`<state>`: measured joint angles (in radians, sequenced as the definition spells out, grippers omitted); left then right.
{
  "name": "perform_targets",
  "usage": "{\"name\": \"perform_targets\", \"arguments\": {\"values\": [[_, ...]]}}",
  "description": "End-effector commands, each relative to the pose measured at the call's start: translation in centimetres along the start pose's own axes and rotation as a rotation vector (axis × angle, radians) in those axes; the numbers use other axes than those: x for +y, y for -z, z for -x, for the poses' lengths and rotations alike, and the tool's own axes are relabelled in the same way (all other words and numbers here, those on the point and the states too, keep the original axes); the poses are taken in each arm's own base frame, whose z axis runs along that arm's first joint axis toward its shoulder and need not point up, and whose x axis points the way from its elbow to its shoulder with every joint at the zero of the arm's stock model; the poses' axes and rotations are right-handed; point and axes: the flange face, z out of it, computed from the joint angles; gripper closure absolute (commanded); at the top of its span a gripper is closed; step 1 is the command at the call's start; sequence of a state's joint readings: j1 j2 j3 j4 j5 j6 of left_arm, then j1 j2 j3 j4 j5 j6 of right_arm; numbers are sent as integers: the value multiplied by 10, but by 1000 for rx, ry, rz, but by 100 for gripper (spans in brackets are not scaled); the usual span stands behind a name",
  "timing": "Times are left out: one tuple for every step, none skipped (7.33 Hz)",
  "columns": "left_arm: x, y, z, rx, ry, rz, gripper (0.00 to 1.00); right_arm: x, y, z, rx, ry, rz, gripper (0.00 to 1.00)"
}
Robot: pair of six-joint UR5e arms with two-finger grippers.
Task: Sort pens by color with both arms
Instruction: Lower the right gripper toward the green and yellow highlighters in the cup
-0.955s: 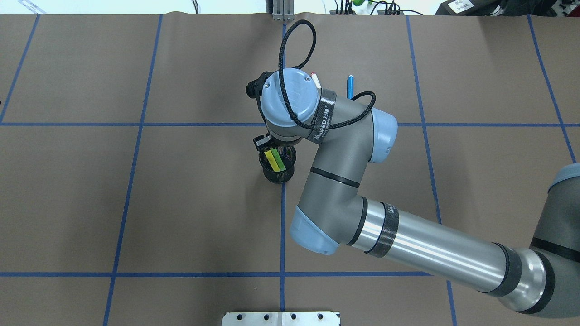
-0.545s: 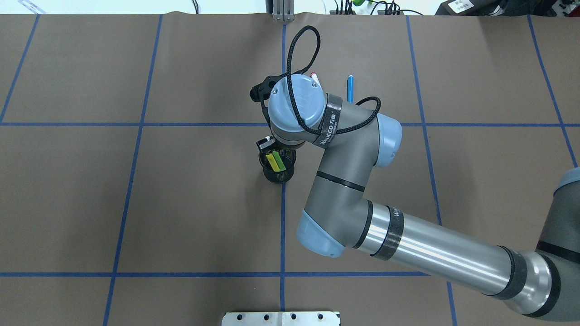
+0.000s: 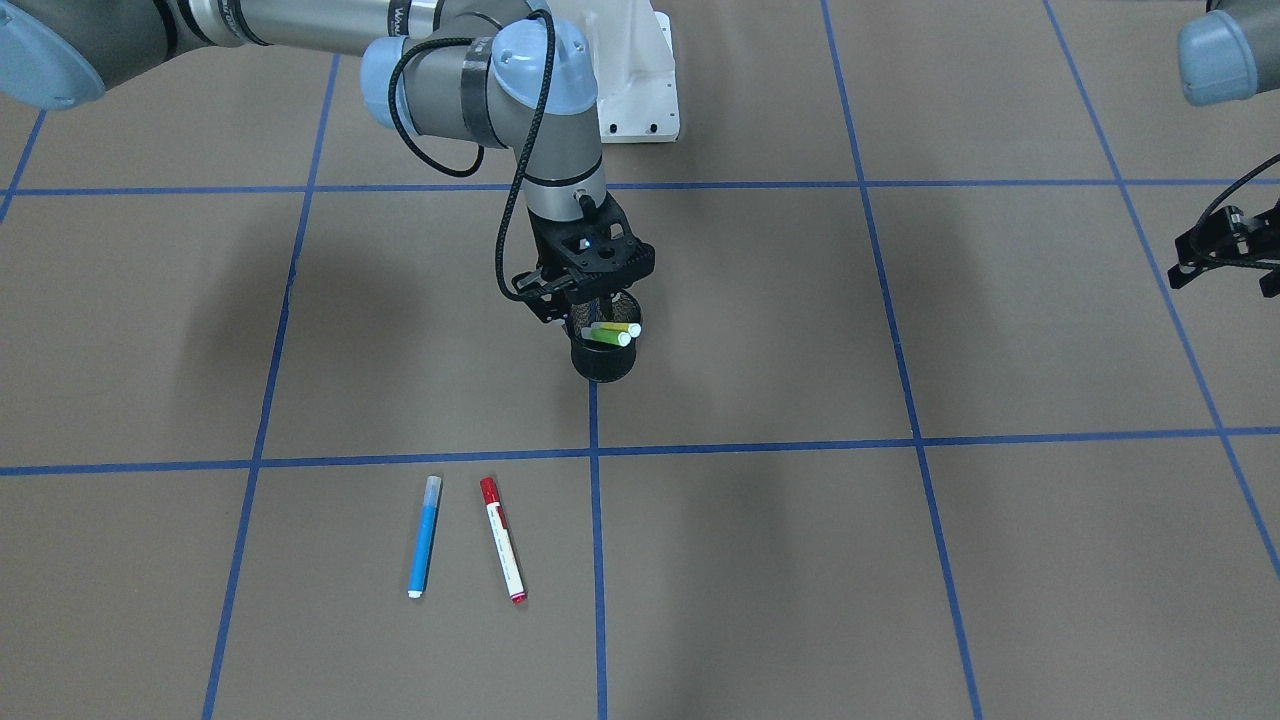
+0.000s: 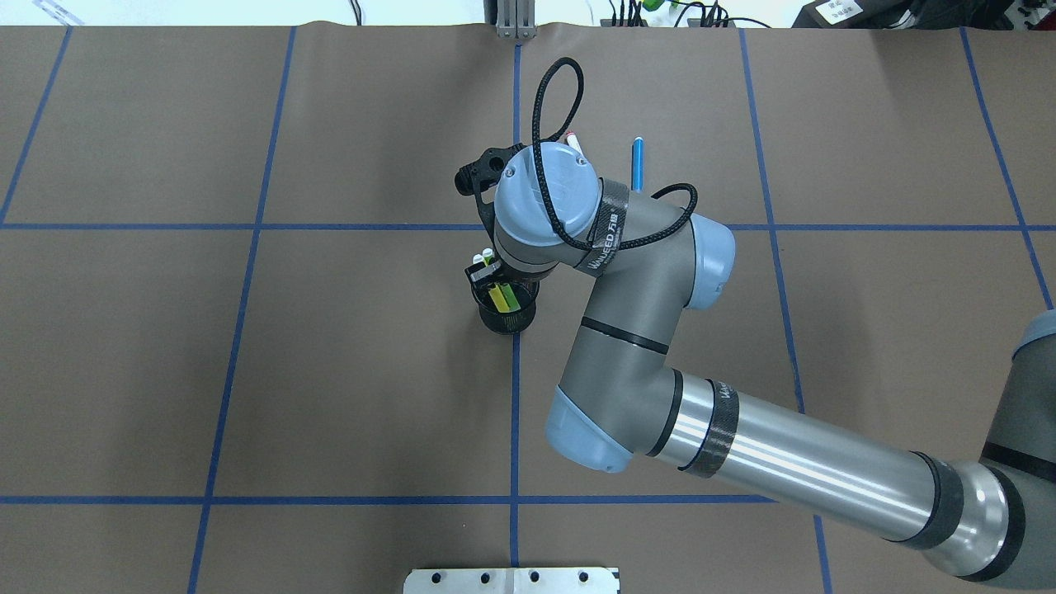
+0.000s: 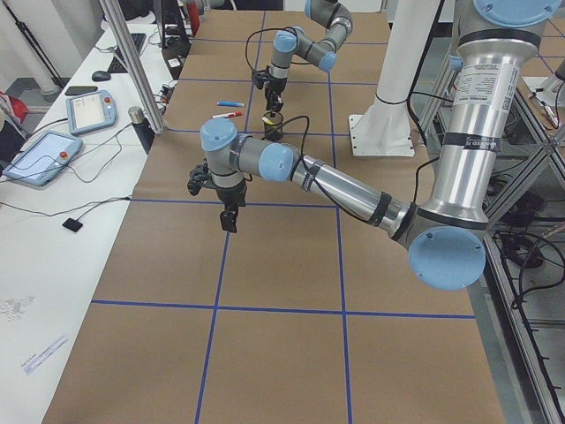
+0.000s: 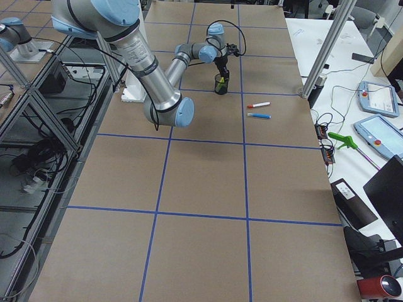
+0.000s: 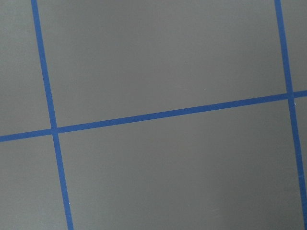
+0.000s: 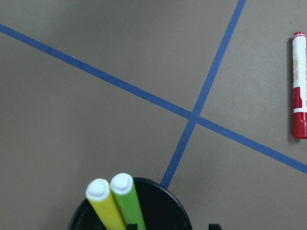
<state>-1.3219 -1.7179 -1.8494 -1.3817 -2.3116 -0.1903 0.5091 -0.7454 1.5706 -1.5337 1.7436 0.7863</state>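
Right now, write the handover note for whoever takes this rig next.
Right gripper: hovers just above the cup, looks open, holding nothing.
Left gripper: off to the side over bare table; it is open.
Done: yellow pen and green pen stand together in the cup.
Left: blue pen and red pen lie side by side on the table, not touching. No second cup is in view, so their destination is unclear.
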Motion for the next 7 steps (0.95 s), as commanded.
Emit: {"name": "perform_targets", "arguments": {"values": [[0,0,0,0,0,0,1,-1,-1,1,-1,5,4,56],[1,-1,1,0,1,1,1,-3,-2,2,0,5,5,56],[1,0,1,0,0,0,1,-5,-4,4,6,1,5,56],[1,2,1,0,2,-3,1,-11,-1,11,2,2,-2,56],[1,2,2,0,3,-4,1,-15,2,15,-1,2,-9,56],[1,3,2,0,4,-5,1,-18,2,17,2,1,-13,56],[1,3,2,0,4,-5,1,-21,0,17,1,5,-37,56]]}}
